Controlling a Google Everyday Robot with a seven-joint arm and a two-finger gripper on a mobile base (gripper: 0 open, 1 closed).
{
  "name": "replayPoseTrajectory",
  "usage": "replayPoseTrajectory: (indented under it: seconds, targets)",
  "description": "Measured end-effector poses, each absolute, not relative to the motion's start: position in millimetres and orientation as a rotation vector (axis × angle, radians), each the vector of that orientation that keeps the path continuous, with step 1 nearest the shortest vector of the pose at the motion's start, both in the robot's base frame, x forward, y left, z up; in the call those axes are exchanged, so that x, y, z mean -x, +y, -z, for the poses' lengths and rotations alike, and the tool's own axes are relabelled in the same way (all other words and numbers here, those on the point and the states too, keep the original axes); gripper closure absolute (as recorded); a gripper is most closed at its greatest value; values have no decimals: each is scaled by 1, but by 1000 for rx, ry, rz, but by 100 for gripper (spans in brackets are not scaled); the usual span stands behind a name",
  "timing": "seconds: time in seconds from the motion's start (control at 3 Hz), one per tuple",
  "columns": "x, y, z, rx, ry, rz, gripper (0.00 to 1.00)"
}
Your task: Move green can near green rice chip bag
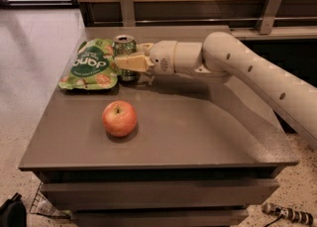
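**Counter** [198, 127]: grey, flat top, viewed from beyond its near edge.

**Chip bag** [90, 65]: light green pouch, lying flat, printed side up, at the far left corner.

**Can** [124, 48]: dark green with a silver top, standing upright close to the far edge, just beside the right edge of the chip bag. Touching the bag or barely apart: cannot be told. Base judged to be down on the counter, though shadow hides the contact.

**Hand** [130, 56]: pale, reaching in level from the right, parallel to the far edge. Opening around the can, one finger across its near side and the other behind it.

**Arm** [257, 72]: white, running back over the right edge.

**Apple** [119, 118]: red, left of centre toward the near edge, well apart from can, bag and hand.

**Governing relation:** can between the hand's opening fingers, long axis vertical and crosswise to the level reach. Chip bag lies to the left of both, on the side away from the arm.

**Standing of the task, as judged:** can already near the bag, with release and withdrawal not yet done. Hand already opening, next move likely a straight pull back toward the right edge.

**Hazard, as judged:** a finger catching on the way out and tipping the can onto the bag.
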State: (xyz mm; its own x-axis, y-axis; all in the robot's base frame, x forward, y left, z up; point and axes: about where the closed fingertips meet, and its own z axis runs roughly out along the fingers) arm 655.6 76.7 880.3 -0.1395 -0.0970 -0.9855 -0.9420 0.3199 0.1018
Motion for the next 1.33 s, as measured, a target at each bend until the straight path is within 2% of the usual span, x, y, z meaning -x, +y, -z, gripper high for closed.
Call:
replayPoseTrajectory:
  seconds: [0.33,0.67,1.0,1.33]
  targets:
    - [-654,80,-880,995,1518,-1000,51]
    - [-654,83,-881,998,1516,-1003,28]
    - [-653,87,-881,1003,1513,-1008,0]
    - [-652,87,-881,1003,1513,-1008,0]
